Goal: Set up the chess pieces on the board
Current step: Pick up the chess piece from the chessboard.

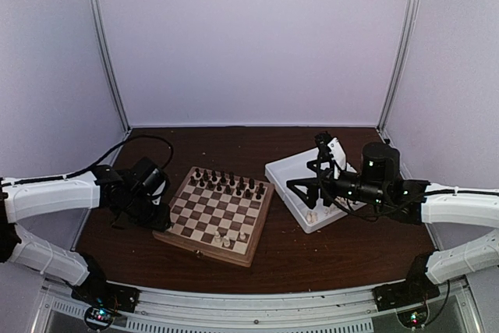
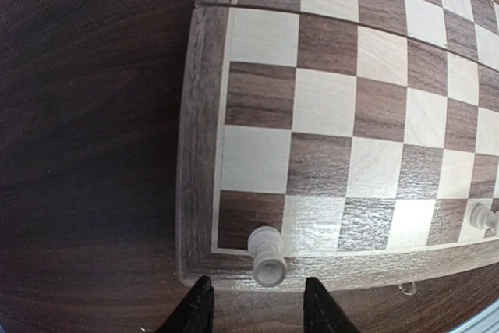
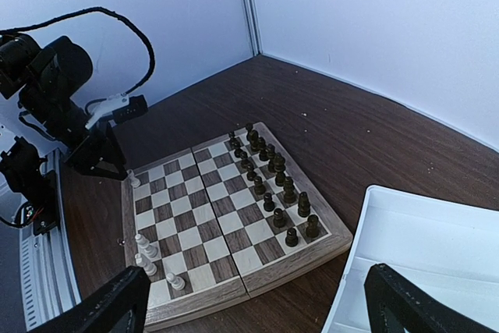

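The board (image 1: 214, 210) lies in the middle, with dark pieces (image 1: 226, 182) in two rows on its far side. In the left wrist view a cream piece (image 2: 267, 255) stands at the edge of the board's (image 2: 327, 99) corner square. My left gripper (image 2: 260, 313) is open and empty just in front of it. Three more cream pieces (image 3: 148, 255) stand near the board's (image 3: 226, 216) other near corner. My right gripper (image 3: 257, 306) is open and empty above the white tray's edge. In the top view my left gripper (image 1: 158, 214) is at the board's left corner.
The white tray (image 1: 290, 185) lies right of the board with a few cream pieces (image 1: 312, 214) at its near end. My right gripper (image 1: 308, 173) hangs over it. White walls enclose the dark wooden table (image 1: 327, 255). A black cable (image 1: 148, 142) loops behind the left arm.
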